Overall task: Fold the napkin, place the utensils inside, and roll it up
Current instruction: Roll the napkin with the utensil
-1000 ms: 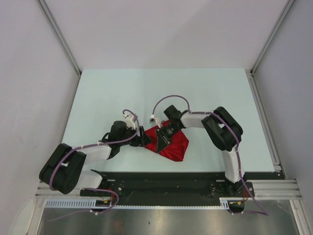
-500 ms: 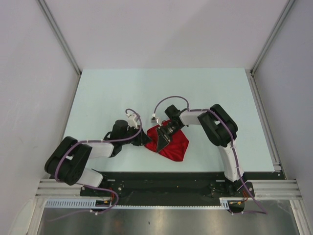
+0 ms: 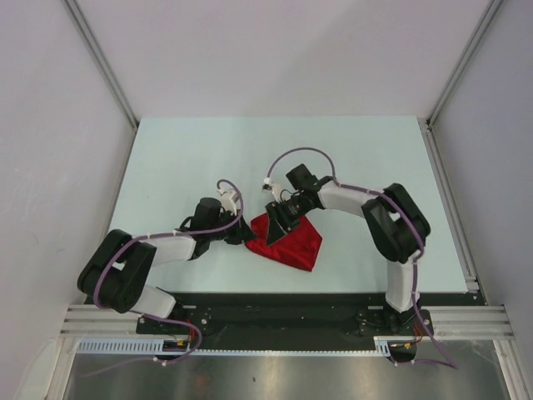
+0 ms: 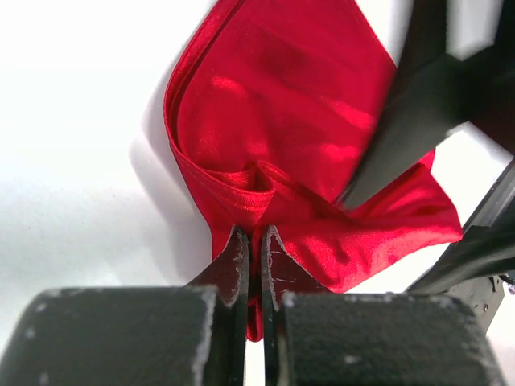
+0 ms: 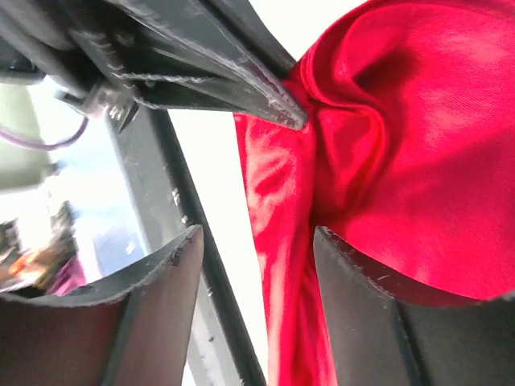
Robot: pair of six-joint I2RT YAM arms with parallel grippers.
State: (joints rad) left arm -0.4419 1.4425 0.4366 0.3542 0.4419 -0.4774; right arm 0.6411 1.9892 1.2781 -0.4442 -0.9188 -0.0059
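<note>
1. Worktop: pale, carries the cloth.
2. Napkin: red, bunched in folds, lying centre-front on the worktop, between both arms.
3. Left gripper: pressed together, pinching a gathered napkin fold at its left edge.
4. Right gripper: spread, napkin edge between the fingers, not clamped.

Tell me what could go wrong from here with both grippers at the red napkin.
1. The left gripper is shut on a bunched fold of the napkin; pulling could drag several layers and spoil the fold.
2. The right gripper stands open right beside it; closing or swinging might knock the two together.
</note>
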